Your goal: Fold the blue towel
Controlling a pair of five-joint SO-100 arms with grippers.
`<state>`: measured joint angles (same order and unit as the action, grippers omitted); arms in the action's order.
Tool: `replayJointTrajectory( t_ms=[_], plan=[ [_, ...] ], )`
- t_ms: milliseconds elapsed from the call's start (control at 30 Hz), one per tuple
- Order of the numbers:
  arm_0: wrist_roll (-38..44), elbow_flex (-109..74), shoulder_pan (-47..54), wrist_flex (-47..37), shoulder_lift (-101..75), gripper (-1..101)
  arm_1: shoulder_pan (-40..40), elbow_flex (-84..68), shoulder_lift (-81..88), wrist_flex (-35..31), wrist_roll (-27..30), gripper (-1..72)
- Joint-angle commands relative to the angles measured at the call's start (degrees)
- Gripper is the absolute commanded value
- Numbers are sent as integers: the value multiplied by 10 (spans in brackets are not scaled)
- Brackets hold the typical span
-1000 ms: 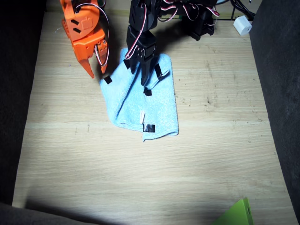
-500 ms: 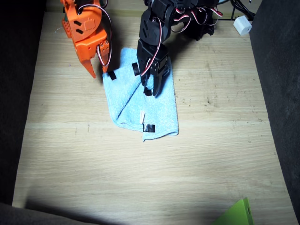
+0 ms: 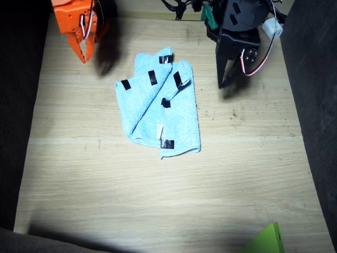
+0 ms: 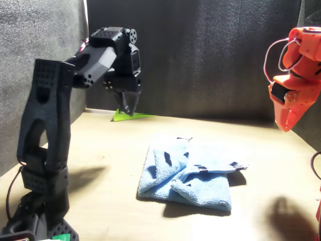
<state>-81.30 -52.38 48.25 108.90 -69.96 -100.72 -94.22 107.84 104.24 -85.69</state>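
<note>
The pale wooden worktop fills most of the fixed view, lit in a bright band across its middle. On it, a little above centre, lies the blue towel, folded over itself into a rough rectangle with a flap laid diagonally across its upper left, black tape strips and a small white tag showing on top; the front view shows its layers stacked and slightly puffed, so the fold looks largely made, though the edges do not line up neatly. Both arms stand lifted clear of the cloth, likely to leave it undisturbed. The black left end effector hangs at upper right, its jaws nearly together and holding nothing. The orange right end effector hangs at upper left, narrow and empty too. A lime-green corner pokes in at the lower right, well apart from the towel; nothing blocks either arm's way back.
</note>
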Motion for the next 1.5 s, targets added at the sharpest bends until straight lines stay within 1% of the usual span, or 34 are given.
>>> replayJointTrajectory(
  t_ms=[0,133,300,400,500,600,667,733,833,1000,1100,1167,1233,1267,1300,1333,1467],
  plan=[
    [-5,-280,49,-93,-194,-2,76,-32,88,-10,5,-1],
    [6,-439,100,-157,-311,-2,135,-52,150,-23,16,-1],
    [38,-612,156,-243,-462,-2,142,-76,243,-35,11,-1],
    [60,-726,171,-293,-577,-2,149,-90,282,-53,17,-1],
    [70,-800,177,-296,-670,-2,167,-113,302,-77,28,-1],
    [62,-846,238,-300,-772,-2,185,-167,345,-119,41,-1],
    [51,-895,260,-298,-866,-3,191,-212,377,-151,53,-1],
    [40,-954,271,-288,-969,-3,199,-253,401,-180,64,-1],
    [24,-1025,273,-249,-1104,-3,209,-305,417,-208,82,-1],
    [11,-1040,283,-214,-1120,-3,221,-387,427,-251,89,-1],
    [-1,-1038,283,-207,-1120,-3,222,-438,445,-273,89,-1],
    [-5,-1038,276,-207,-1120,-3,221,-490,484,-290,92,-1],
    [-11,-1038,271,-207,-1120,-3,226,-560,574,-308,106,-1],
    [-14,-1038,270,-207,-1120,-3,230,-601,642,-308,113,-1],
    [-16,-1038,270,-207,-1120,-3,233,-644,726,-292,125,-1],
    [-19,-1038,272,-207,-1120,-2,232,-651,720,-294,130,-1],
    [-23,-1038,287,-207,-1119,-2,245,-650,725,-285,117,3]
  ],
)
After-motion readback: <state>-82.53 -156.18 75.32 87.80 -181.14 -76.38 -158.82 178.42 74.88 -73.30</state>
